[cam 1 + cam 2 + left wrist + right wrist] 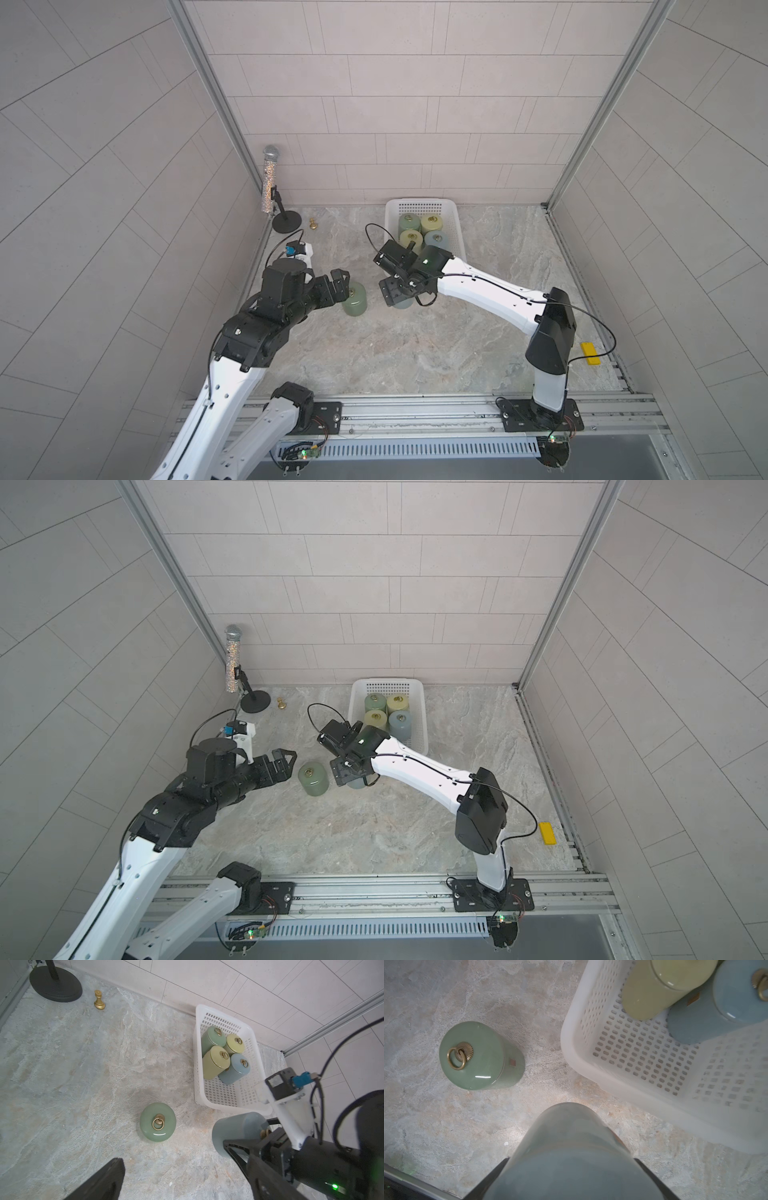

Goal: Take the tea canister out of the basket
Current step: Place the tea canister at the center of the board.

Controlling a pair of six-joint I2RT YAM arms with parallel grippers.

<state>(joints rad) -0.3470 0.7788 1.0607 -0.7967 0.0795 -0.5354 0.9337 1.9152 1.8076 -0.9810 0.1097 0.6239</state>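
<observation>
One blue-grey tea canister (234, 1130) sits clamped in the right gripper (571, 1160), outside the basket (612, 1093).

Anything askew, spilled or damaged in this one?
Nothing stands out. Four canisters stand upright, lids on, in the basket; the green canister stands upright on the table; the right gripper holds a grey-blue canister beside the basket. No spill or damage shows.
</observation>
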